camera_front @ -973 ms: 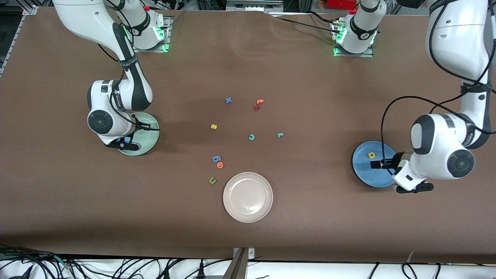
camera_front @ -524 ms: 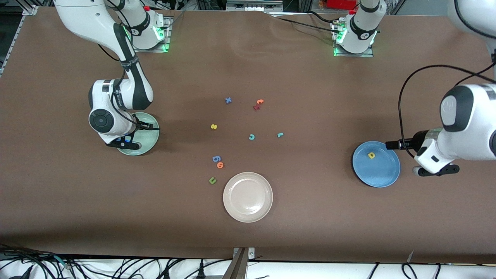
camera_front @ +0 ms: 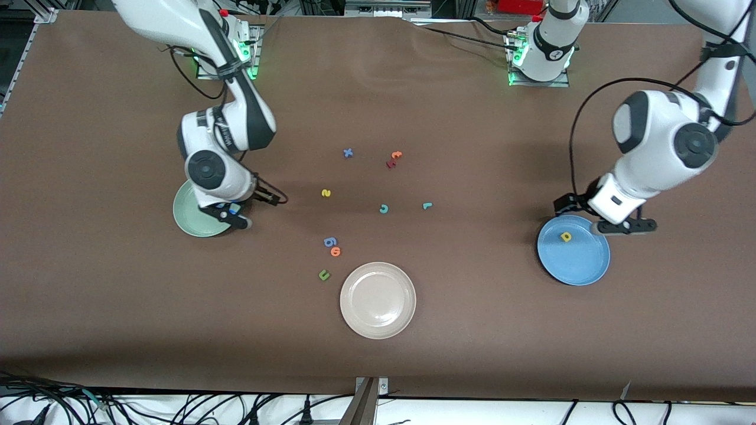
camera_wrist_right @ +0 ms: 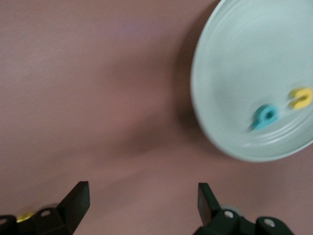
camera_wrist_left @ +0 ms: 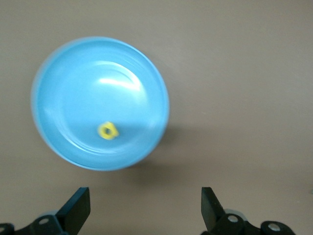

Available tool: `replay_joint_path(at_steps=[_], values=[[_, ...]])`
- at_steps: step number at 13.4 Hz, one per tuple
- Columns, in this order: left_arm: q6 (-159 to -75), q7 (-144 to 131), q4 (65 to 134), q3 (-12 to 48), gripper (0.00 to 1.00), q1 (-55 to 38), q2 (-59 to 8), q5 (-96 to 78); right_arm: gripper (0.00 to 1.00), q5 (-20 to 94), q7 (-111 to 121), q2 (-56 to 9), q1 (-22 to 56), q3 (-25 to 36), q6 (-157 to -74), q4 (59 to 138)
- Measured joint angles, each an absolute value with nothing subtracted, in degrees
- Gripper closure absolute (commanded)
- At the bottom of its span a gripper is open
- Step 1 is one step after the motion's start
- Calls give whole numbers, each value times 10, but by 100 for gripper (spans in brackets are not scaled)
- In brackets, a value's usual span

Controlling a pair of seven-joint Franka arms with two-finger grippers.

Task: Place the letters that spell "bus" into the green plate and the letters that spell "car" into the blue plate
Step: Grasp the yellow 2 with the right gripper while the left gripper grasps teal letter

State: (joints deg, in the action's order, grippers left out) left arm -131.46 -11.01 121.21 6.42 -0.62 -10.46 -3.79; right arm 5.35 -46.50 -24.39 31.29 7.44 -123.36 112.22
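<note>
The green plate (camera_front: 188, 217) lies toward the right arm's end of the table, with a teal "b" (camera_wrist_right: 266, 116) and a yellow "u" (camera_wrist_right: 301, 97) in it (camera_wrist_right: 244, 63). My right gripper (camera_wrist_right: 142, 196) hangs open and empty over bare table beside that plate (camera_front: 235, 212). The blue plate (camera_front: 576, 257) toward the left arm's end holds a yellow "a" (camera_front: 566, 236). My left gripper (camera_wrist_left: 145, 200) is open and empty over the table just off that plate's rim (camera_front: 611, 221). A yellow "s" (camera_front: 325, 193), a teal "c" (camera_front: 384, 208) and a teal "r" (camera_front: 427, 205) lie mid-table.
A beige-white plate (camera_front: 378, 277) sits nearer the camera at mid-table. A blue "g" (camera_front: 330, 241), an orange "o" (camera_front: 336, 251) and a green "u" (camera_front: 323, 274) lie beside it. A blue "x" (camera_front: 348, 153) and an orange and dark red pair (camera_front: 393, 158) lie farther off.
My right gripper has moved off the green plate toward the table's middle. My left arm swung out past the blue plate, then came back by its farther rim.
</note>
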Motion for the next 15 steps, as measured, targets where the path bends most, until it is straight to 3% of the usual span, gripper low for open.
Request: replay_joint_path(at_steps=[4, 8, 15], values=[[-1326, -259, 1223, 157, 0, -33, -112, -26, 2, 53, -472, -260, 318, 9, -1294, 1121], [-1337, -324, 1195, 159, 0, -85, -172, 18, 2, 45, -441, -310, 359, -2, -1396, 1121], [-1340, -495, 1065, 159, 0, -149, -311, 40, 12, -15, -435, -331, 378, 1, -1410, 1120]])
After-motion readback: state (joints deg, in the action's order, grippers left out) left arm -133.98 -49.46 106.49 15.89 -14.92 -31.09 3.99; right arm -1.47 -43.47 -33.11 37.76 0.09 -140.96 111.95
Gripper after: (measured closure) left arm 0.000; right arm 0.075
